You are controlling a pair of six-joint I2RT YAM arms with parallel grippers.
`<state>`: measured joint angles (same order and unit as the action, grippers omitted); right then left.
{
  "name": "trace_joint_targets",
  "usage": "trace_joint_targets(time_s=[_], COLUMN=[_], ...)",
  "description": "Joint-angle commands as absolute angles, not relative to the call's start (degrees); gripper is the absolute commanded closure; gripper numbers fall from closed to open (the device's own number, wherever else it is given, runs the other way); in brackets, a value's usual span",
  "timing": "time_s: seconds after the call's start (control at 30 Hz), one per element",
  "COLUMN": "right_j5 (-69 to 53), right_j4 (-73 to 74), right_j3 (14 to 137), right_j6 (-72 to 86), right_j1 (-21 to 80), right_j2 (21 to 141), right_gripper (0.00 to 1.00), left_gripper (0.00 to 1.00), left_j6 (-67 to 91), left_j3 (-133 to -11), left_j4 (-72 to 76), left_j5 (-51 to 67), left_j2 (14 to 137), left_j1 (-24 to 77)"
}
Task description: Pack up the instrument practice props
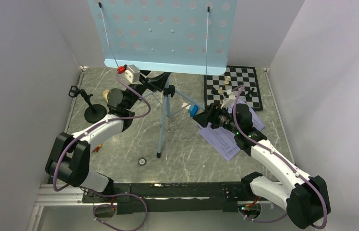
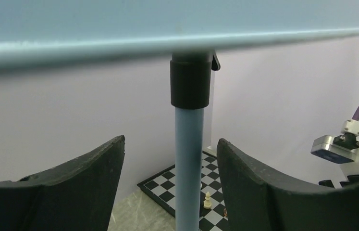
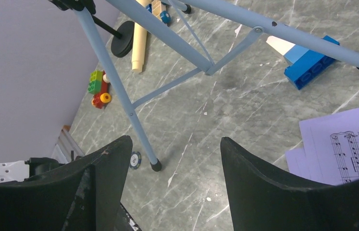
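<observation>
Music stand (image 1: pixel 163 33): the perforated desk lies nearest the overhead view, and the whole is set upright on tripod legs at mid-counter (image 1: pixel 182 154). Its pole (image 2: pixel 188 163) is seen vertical in the left wrist view, framed between the fingers of the left tool (image 2: pixel 170 142) just under the black collar below the desk. A gap is seen on each side, so this tool is recorded as open, gripping nothing. The pole's long axis is upright and is crossed squarely by the fingers' closing line. The left arm is judged the nearer for a grasp.

The right tool (image 3: pixel 175 138) is held open and empty, low, faced toward the tripod legs. Sheet-music pages (image 1: pixel 225 137) are spread flat beneath that arm. The mic stand (image 1: pixel 93 113) is noted far left, with a cream recorder-like tube laid just beside its base.
</observation>
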<state>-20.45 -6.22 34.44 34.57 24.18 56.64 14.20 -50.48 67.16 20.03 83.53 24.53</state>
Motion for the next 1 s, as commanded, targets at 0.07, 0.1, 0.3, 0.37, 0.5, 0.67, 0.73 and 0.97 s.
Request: trace_joint_targets(time_s=[0.07,0.1,0.3,0.37,0.5,0.67,0.73,0.97], right_j5=[-22.26,-22.24,-22.33,-22.4,-22.57,-22.29,-22.3,-25.49], right_j4=[-10.96,-11.05,-11.87,-12.38,-13.74,-17.11,-18.77,-23.21], right_j3=[38.41,38.61,39.81,40.17,41.21,42.92,44.01,50.07], right_j6=[35.85,35.94,36.77,37.16,38.36,41.96,43.45,44.44], right_j1=[24.82,24.87,25.35,25.64,26.21,26.45,26.46,27.04], right_j2=[58.12,58.32,59.47,60.03,61.85,65.02,66.75,76.18], right_gripper=[0.28,0.28,0.28,0.28,0.27,0.23,0.18,0.17], left_gripper=[0.34,0.38,0.57,0.65,0.79,1.0,1.0,1.0], left_j6=[11.73,11.26,8.95,8.48,8.0,8.16,8.49,10.48], left_j3=[-53.47,-53.52,-52.82,-52.45,-52.28,-52.49,-52.26,-50.84], left_j4=[64.08,63.69,62.32,62.13,61.34,59.86,59.52,59.08], left_j5=[21.17,21.25,21.06,20.88,21.28,21.97,22.2,23.03], left_j2=[84.57,84.56,83.84,83.4,82.56,81.89,81.67,80.5], left_j1=[25.87,26.08,26.7,26.72,26.71,26.72,26.7,26.89])
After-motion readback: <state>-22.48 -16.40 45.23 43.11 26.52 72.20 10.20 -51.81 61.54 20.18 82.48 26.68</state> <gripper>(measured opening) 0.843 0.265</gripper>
